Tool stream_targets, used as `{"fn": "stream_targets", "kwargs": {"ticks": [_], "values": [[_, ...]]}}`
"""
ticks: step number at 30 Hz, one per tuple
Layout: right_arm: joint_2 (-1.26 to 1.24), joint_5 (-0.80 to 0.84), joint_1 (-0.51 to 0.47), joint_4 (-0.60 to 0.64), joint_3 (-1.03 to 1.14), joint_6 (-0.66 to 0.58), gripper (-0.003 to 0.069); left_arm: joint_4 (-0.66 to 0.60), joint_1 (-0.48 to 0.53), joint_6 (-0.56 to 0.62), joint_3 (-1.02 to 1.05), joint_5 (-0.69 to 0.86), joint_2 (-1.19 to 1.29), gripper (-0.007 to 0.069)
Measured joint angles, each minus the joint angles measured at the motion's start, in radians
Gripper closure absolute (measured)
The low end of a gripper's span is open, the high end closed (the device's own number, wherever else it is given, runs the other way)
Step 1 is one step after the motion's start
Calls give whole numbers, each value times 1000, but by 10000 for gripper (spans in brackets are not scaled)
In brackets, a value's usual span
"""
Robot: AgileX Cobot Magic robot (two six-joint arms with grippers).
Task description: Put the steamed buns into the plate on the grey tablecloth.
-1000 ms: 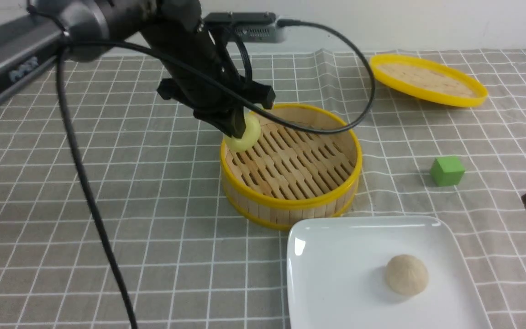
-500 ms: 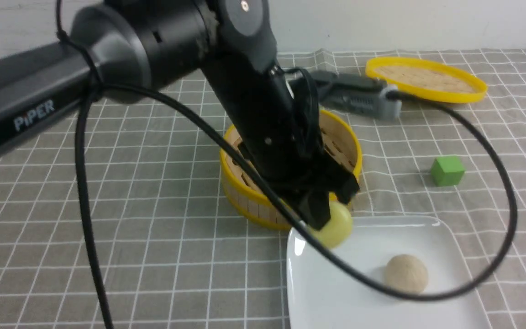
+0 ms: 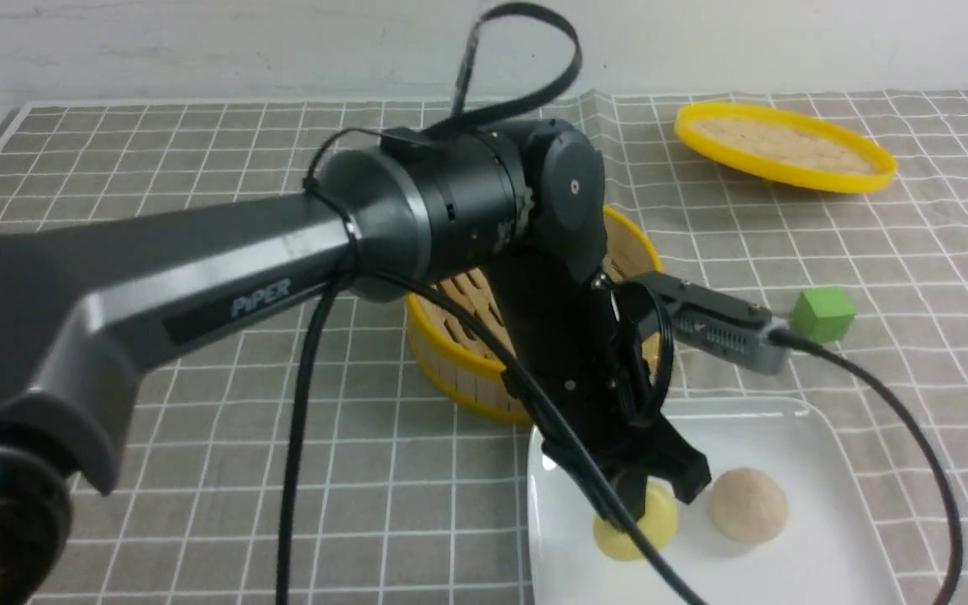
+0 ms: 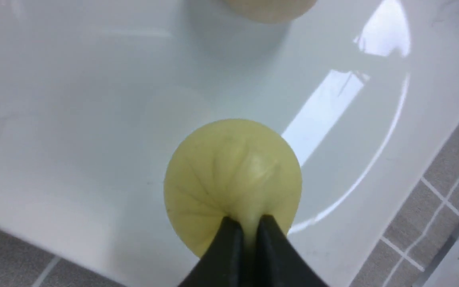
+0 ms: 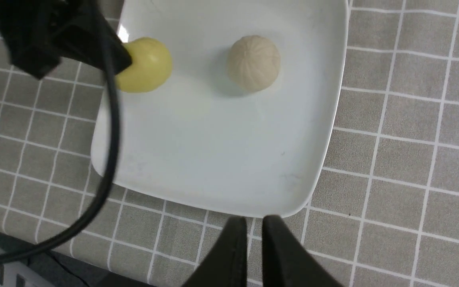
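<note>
- Front view, far left: the grey tablecloth [image 3: 366, 504] runs under everything, and the left arm reaches across it toward the plate.
- Steamer basket [image 3: 450, 370] — on the cloth just behind the left jaws, its slatted floor partly hidden by the arm.
- Left gripper [image 3: 639, 504] points down over the plate [image 3: 820, 470]. Its jaws are drawn almost together and pinch the yellow bun [image 3: 618, 542] where its pleats gather. In the left wrist view a sliver of dough shows between the tips.
- The yellow bun sits directly under those jaws, inside the plate near its left edge, and appears to touch the white surface.
- Beige bun [image 3: 749, 504] lies on the plate just to the right of the left jaws, apart from the yellow one and touched by nothing.
- Green cube [image 3: 823, 313] — beyond and to the right of those jaws, on the cloth, off the plate.
- Lid [image 3: 786, 147] lies farther back, well apart from them.
- Right gripper [image 5: 254, 227] shows only in its own wrist view. Its jaws are nearly closed with a thin gap and nothing between them. The plate's edge lies just ahead of the tips, and both buns are farther ahead.
</note>
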Motion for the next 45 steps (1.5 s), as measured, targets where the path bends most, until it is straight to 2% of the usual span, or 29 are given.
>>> {"fn": "stream_targets", "kwargs": {"ticks": [4, 8, 9, 10, 12, 15, 18, 20, 23, 26, 27, 28, 31, 33, 35, 45], "values": [[-47, 1, 0, 3, 17, 9, 577, 11, 0, -44, 0, -28, 35, 517], [-115, 2, 0, 4, 24, 31, 595, 15, 0, -75, 0, -62, 40, 344], [-119, 2, 0, 4, 24, 30, 601, 15, 0, -76, 0, -63, 40, 336], [-147, 2, 0, 4, 24, 31, 637, 17, 0, -78, -1, -68, 40, 271], [-183, 2, 0, 4, 24, 38, 666, 19, 0, -79, -14, -64, 40, 207], [-247, 2, 0, -7, 24, 54, 676, 30, 0, -95, -49, -56, 39, 146], [-324, 3, 0, -60, 24, 68, 676, 81, 0, -141, -113, -39, 25, 135], [-390, -5, 0, -106, 37, 76, 676, 129, 0, -172, -154, -26, 11, 148], [-497, -166, 0, -187, 123, 82, 673, 244, 0, -240, -237, 6, -29, 218], [-575, -396, 0, -251, 254, 84, 672, 330, 0, -309, -293, 21, -59, 336], [-581, -410, 0, -254, 263, 84, 672, 339, 0, -321, -301, 22, -64, 364], [-597, -515, 0, -275, 330, 84, 671, 356, 1, -346, -313, 27, -71, 430], [-599, -620, 0, -285, 395, 84, 669, 360, 1, -360, -316, 30, -72, 512], [-599, -693, 0, -289, 441, 84, 669, 360, 2, -364, -317, 40, -72, 596], [-599, -726, 0, -290, 459, 84, 668, 359, 2, -365, -317, 43, -71, 622], [-599, -748, 0, -292, 461, 86, 664, 371, 2, -366, -317, 43, -71, 622]]}}
